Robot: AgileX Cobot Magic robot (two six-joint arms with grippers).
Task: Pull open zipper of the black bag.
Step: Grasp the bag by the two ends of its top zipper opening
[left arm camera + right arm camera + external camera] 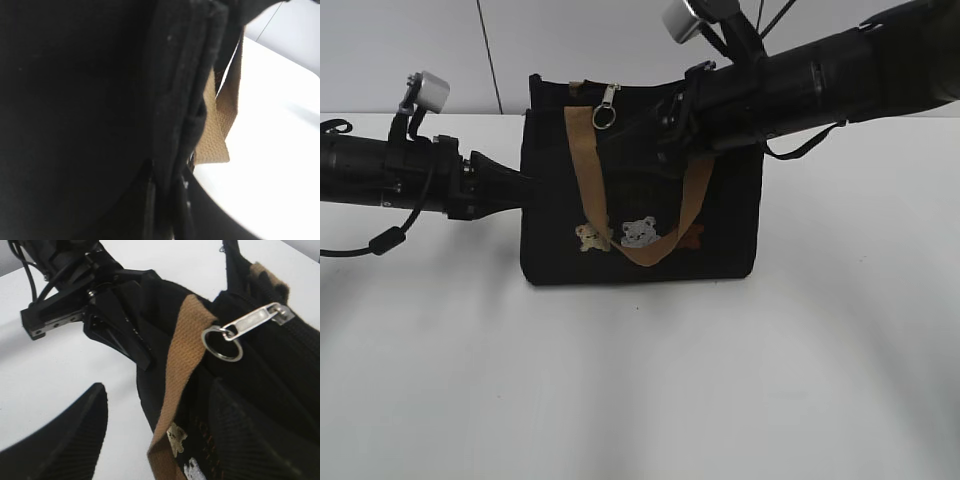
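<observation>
The white table [640, 380] carries the black bag [550, 200], which stands upright near its back edge. A tan handle [585, 170] hangs down over the bear patches [625, 235] on the front. The left gripper [117, 322] pinches the bag's left side fabric (its fingers are pressed together on the cloth). The right gripper [160, 435] is spread, one finger beside the bag, holding nothing. The zipper [607, 105] hangs at the top edge, left of the middle, untouched.
</observation>
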